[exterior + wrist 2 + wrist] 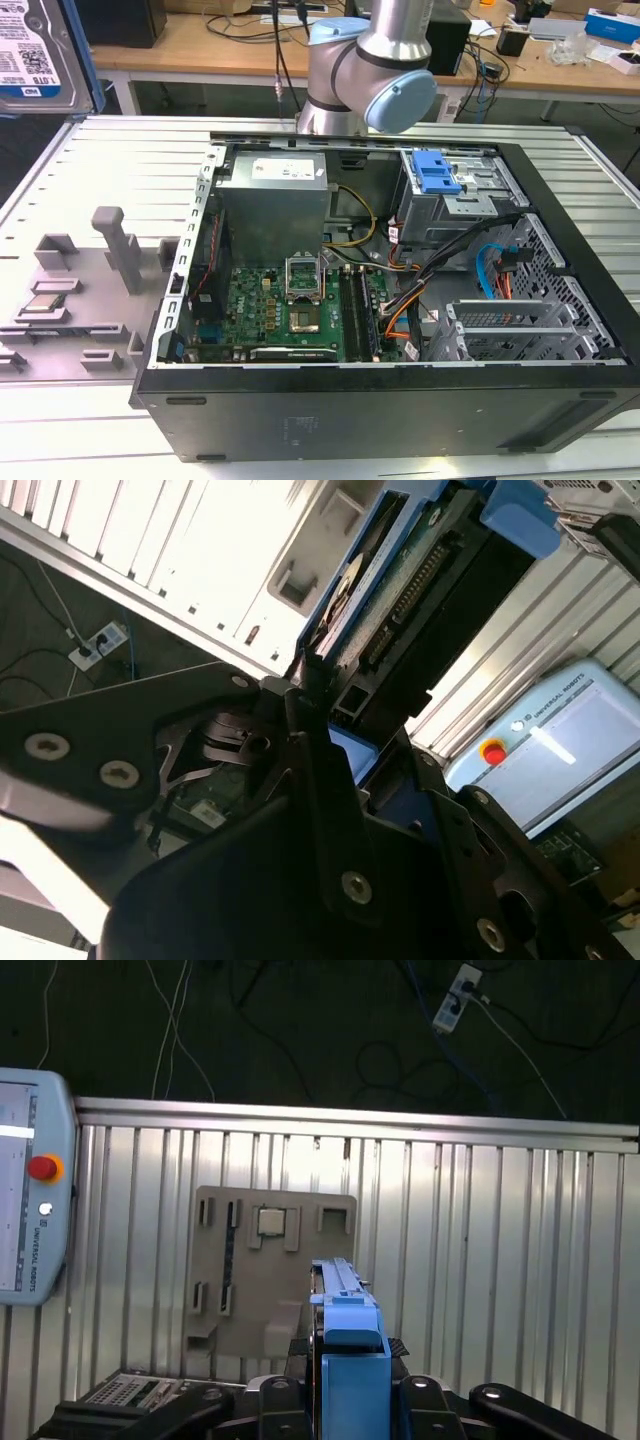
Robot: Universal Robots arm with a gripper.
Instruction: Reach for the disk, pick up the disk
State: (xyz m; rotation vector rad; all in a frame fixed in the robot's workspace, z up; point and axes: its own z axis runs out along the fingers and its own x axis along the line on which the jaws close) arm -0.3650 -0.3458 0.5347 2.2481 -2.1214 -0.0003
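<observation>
Ribbed table (500,1260); barcode-labelled disk (30,50) in claw (348,1348)

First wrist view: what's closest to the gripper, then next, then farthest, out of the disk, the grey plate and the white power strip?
1. The disk, clamped in the gripper itself.
2. The grey plate, lying on the table just beyond the disk.
3. The white power strip, farthest, past the table's far edge.
</observation>
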